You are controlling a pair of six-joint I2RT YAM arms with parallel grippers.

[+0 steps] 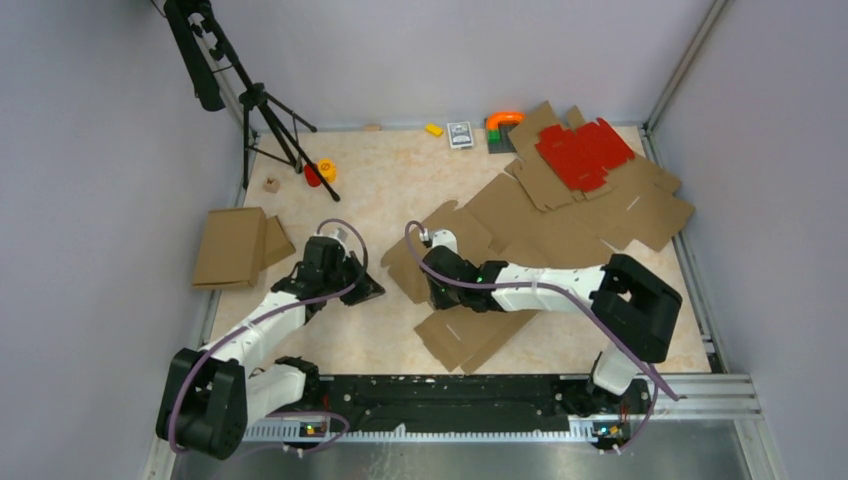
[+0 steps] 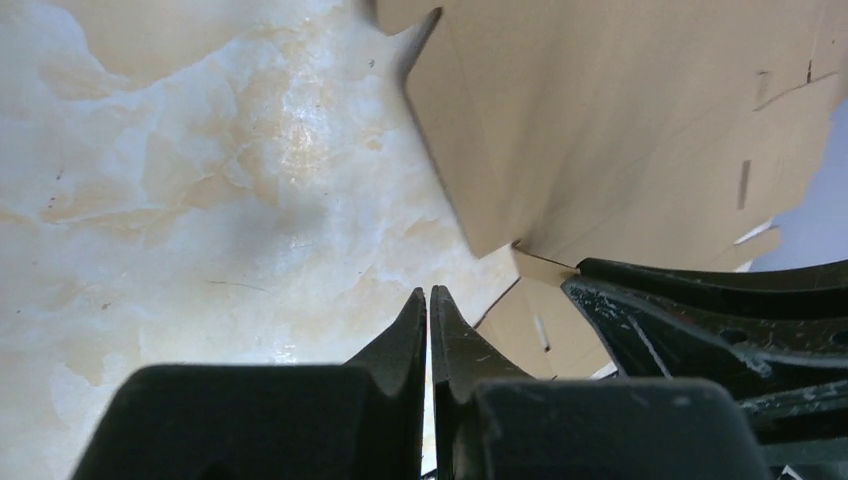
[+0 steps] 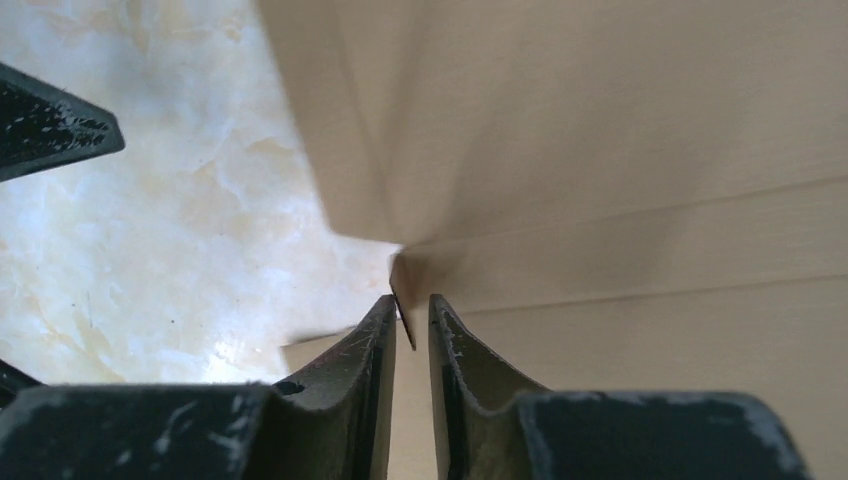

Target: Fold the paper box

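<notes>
The paper box [image 1: 490,222] is a large flat brown die-cut sheet lying mid-table, partly under my right arm. My right gripper [image 1: 433,290] is at its left edge. In the right wrist view the paper box [image 3: 620,130] fills the frame, and my right gripper [image 3: 410,302] is narrowly open with a thin raised corner of the sheet standing between its tips. My left gripper [image 1: 362,288] is shut and empty, low over bare table just left of the sheet. In the left wrist view its tips [image 2: 427,295] are pressed together, with the box [image 2: 620,120] ahead to the right.
A red die-cut sheet [image 1: 583,152] lies on more brown cardboard at the back right. A flap of the paper box lies near the front. A folded cardboard box [image 1: 232,247] sits left. A tripod [image 1: 262,105] and small toys [image 1: 320,172] stand at the back.
</notes>
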